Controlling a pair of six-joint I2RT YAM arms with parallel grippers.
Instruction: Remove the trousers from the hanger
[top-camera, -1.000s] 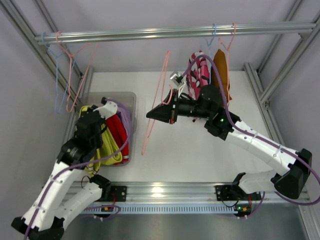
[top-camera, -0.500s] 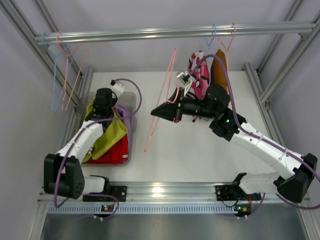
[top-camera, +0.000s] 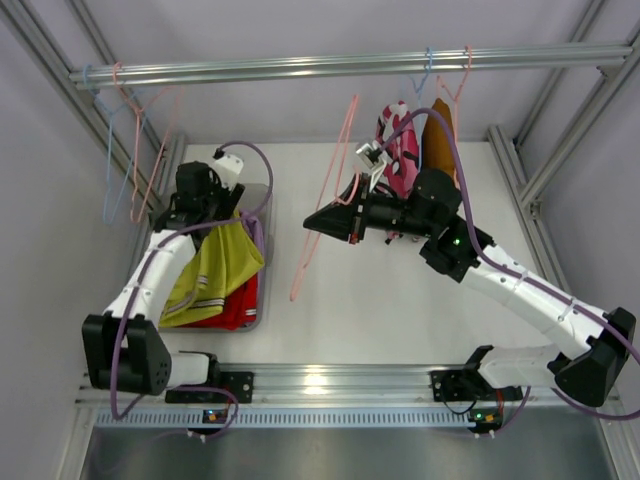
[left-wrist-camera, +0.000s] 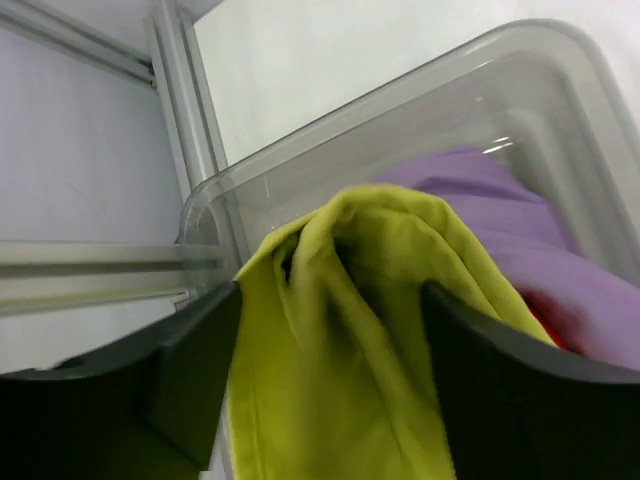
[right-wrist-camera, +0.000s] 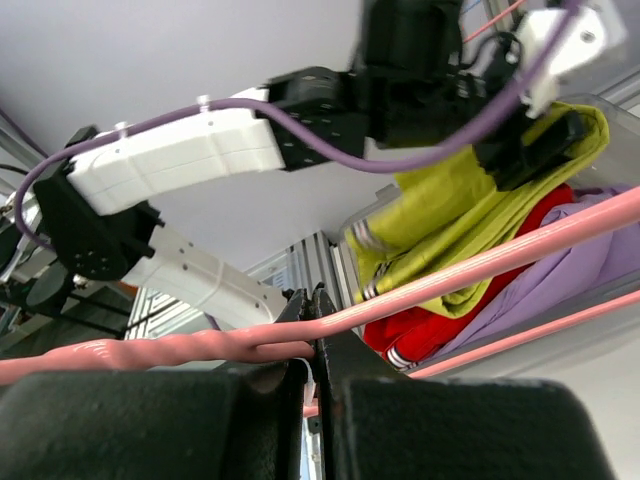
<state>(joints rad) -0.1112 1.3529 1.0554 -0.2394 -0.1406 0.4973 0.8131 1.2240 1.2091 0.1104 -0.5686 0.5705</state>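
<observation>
Top view: a clear, round-cornered plastic bin (top-camera: 257, 190) sits on the white table; the left gripper (top-camera: 220, 212) hangs over its far end, and soft yellow-green trousers (top-camera: 215, 270) with pale hem stripes drape from it down across the bin, covering most of the red trousers (top-camera: 232, 312) heaped at the near end; well right of the bin, the right gripper (top-camera: 310, 226) is pinched on a thin pink wire hanger (top-camera: 340, 135), tilted and bare.

Left wrist view: the dark fingers (left-wrist-camera: 180, 390) stand spread, a bunched fold of the yellow-green cloth rising between them; smooth lilac trousers (left-wrist-camera: 500, 190) lie behind it inside the bin's glossy wall, with a sliver of red at the right edge.

Right wrist view: the jaws are pressed together on the hanger's pink wire; beyond it, the bin holds all three trousers.
</observation>
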